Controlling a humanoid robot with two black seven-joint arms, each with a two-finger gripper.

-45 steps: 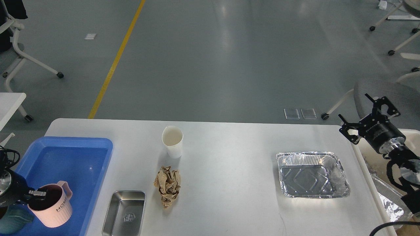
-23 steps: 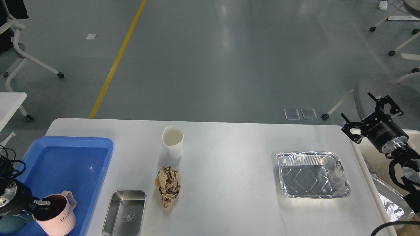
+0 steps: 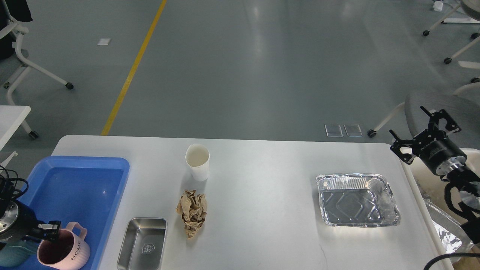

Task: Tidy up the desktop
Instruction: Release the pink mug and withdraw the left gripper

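Observation:
The desktop (image 3: 262, 210) is a wide white-grey tabletop. On it stand a white paper cup (image 3: 197, 161), a crumpled brown paper ball (image 3: 192, 212), a small steel tray (image 3: 142, 243) and a foil tray (image 3: 356, 200). A pink mug (image 3: 63, 251) stands upright in the near corner of the blue tray (image 3: 86, 176). My left gripper (image 3: 48, 228) is just behind the mug's rim, open and off it. My right gripper (image 3: 408, 123) hangs open past the desktop's right edge, holding nothing.
A cream bin (image 3: 409, 176) with crumpled foil (image 3: 446, 232) inside stands at the desktop's right side, under my right arm. A teal object (image 3: 15, 255) sits at the blue tray's near left corner. Office chairs stand on the floor beyond.
The pink mug has gone down into the blue tray and stands upright. My left gripper's finger, which was inside the rim, now sits behind it. The right gripper held still.

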